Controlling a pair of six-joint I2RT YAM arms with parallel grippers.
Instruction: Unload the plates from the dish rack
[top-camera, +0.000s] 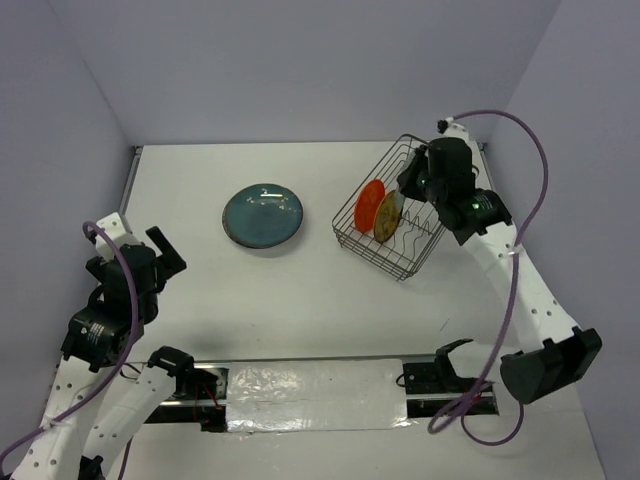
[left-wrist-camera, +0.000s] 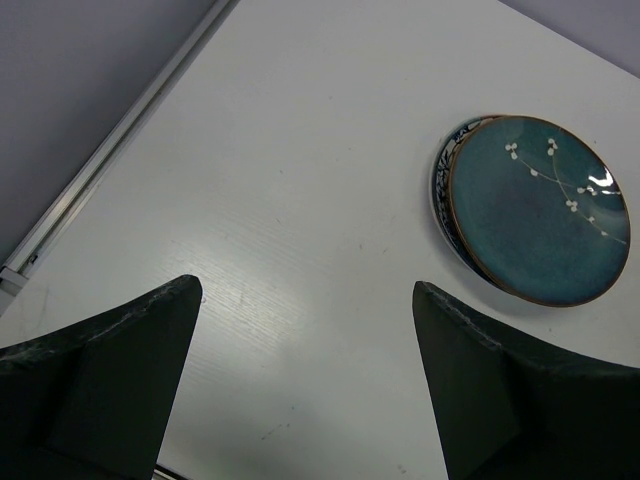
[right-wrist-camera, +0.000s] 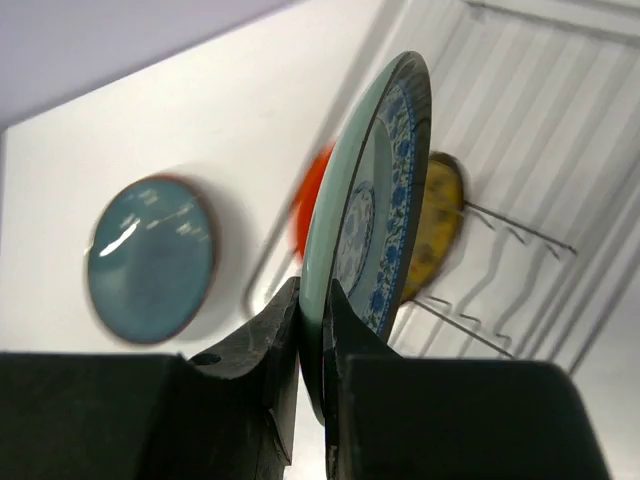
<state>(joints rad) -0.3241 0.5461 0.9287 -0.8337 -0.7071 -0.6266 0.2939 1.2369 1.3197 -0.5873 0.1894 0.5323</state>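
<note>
The wire dish rack (top-camera: 412, 255) stands at the back right. The orange-red plate (top-camera: 370, 203) and the olive-brown plate (top-camera: 388, 215) stand upright in it. My right gripper (top-camera: 412, 183) is over the rack, shut on the rim of the small blue-patterned plate (right-wrist-camera: 375, 200), which it holds on edge; the jaws (right-wrist-camera: 315, 295) pinch its upper rim. Behind it are the orange-red plate (right-wrist-camera: 312, 200) and the olive-brown plate (right-wrist-camera: 435, 225). The dark teal plate (top-camera: 263, 215) lies flat on the table on top of another plate, whose patterned rim (left-wrist-camera: 445, 165) peeks out. My left gripper (top-camera: 160, 255) is open and empty over bare table (left-wrist-camera: 308, 290).
The rack's wire slots (right-wrist-camera: 520, 240) lie right of the held plate. A metal rail (left-wrist-camera: 110, 150) runs along the table's left edge. A foil-covered strip (top-camera: 310, 395) lies at the near edge between the arm bases.
</note>
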